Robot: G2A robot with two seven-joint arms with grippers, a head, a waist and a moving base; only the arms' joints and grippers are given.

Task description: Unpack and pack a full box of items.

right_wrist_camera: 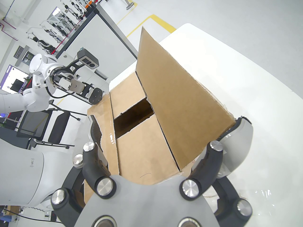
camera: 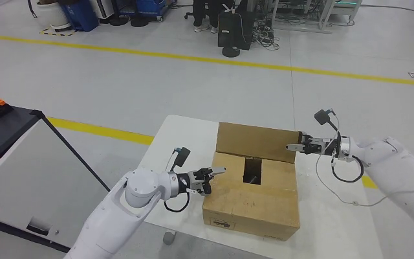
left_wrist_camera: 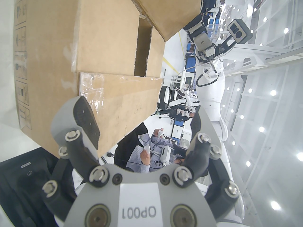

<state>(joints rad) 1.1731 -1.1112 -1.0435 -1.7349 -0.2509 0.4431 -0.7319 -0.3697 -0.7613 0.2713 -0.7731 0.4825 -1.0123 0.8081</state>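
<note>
A brown cardboard box (camera: pixel 252 217) stands on the white table (camera: pixel 181 139). Its back flap (camera: pixel 259 141) is raised upright, and the other top flaps lie folded down with a dark gap (camera: pixel 252 171) between them. My right gripper (camera: pixel 292 147) is open at the raised flap's right end; the flap's corner (right_wrist_camera: pixel 201 124) sits between its fingers, one fingertip (right_wrist_camera: pixel 239 128) against the outer face. At the box's left top edge my left gripper (camera: pixel 210 173) is open, one finger pad (left_wrist_camera: pixel 85 119) resting by the edge of a taped flap (left_wrist_camera: pixel 123 98).
The box takes up the table's middle, with bare table to its left and right and behind it. A dark-framed stand (camera: pixel 19 149) is off the table's left side. A black chair (right_wrist_camera: pixel 47 124) stands beyond the table near the left arm.
</note>
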